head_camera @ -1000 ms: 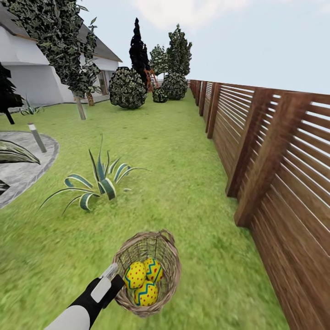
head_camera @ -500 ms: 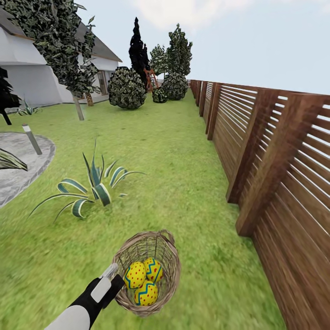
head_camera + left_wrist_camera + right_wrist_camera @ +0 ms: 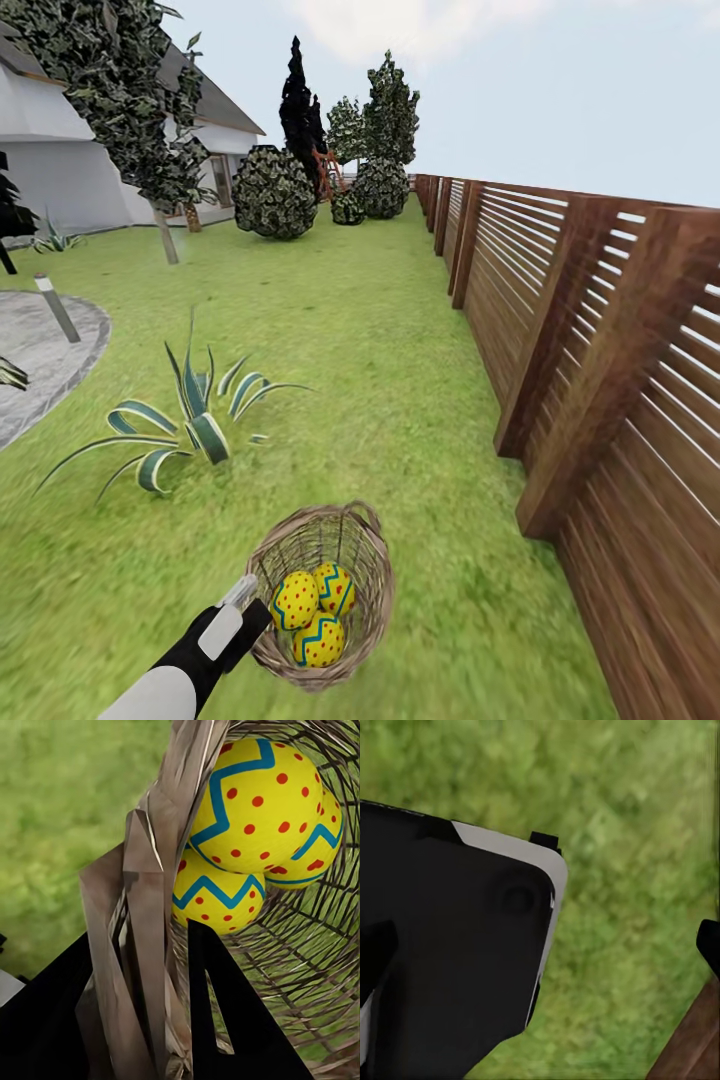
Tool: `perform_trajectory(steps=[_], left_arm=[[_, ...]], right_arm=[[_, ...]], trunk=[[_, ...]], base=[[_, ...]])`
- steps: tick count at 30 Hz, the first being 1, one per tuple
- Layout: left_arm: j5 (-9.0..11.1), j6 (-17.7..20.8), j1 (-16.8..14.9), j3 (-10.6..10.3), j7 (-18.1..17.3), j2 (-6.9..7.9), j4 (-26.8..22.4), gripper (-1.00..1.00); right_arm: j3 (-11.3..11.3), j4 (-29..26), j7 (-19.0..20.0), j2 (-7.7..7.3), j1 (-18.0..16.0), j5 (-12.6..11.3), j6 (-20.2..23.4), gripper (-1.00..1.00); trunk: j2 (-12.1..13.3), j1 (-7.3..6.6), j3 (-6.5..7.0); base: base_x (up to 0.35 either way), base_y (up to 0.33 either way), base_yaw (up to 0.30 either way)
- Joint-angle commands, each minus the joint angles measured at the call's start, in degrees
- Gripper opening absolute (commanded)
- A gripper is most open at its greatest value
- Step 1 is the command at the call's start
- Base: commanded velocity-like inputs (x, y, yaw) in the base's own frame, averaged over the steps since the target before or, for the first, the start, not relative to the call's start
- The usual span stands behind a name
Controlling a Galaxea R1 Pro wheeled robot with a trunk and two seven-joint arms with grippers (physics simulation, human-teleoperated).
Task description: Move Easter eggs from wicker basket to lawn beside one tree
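Forward drift: the agave [image 3: 185, 420] and patio [image 3: 50, 350] have slid leftward as the robot carries its load along.

Left gripper [image 3: 243, 598] pinches the wicker basket [image 3: 365, 570] rim, keeping the three Easter eggs [image 3: 315, 610] inside for transport toward the tree [image 3: 165, 235]; right gripper's fingers: cannot tell.

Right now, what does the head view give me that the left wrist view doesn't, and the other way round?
Head view alone: the garden layout, with the wooden fence along the right, a striped spiky plant on the lawn, a grey patio, the pale-trunked tree and the house.

Left wrist view alone: the close grip, with the wicker basket rim between the left gripper fingers.

Both: the three Easter eggs inside the basket, and grass.
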Motion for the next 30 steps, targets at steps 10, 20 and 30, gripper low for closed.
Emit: perform_trajectory(steps=[10,20,30], left_arm=[[0.8,0.1,0.0,0.0,0.4,-0.03,-0.2,-1.00],[0.8,0.1,0.0,0.0,0.4,-0.03,-0.2,-1.00],[0.8,0.2,0.0,0.0,0.4,-0.03,-0.2,-1.00]], right_arm=[[-0.5,0.2,0.1,0.09,-0.1,0.7,-0.4,1.00],[-0.5,0.2,0.1,0.20,-0.1,1.0,-0.4,1.00],[-0.5,0.2,0.1,0.19,-0.1,0.6,-2.7,1.00]], trunk=[[-0.1,0.07,-0.11],[-0.1,0.07,-0.40],[-0.1,0.07,-0.47]], base=[[0.328,-0.107,0.000],[0.328,-0.107,0.076],[0.328,-0.106,0.212]])
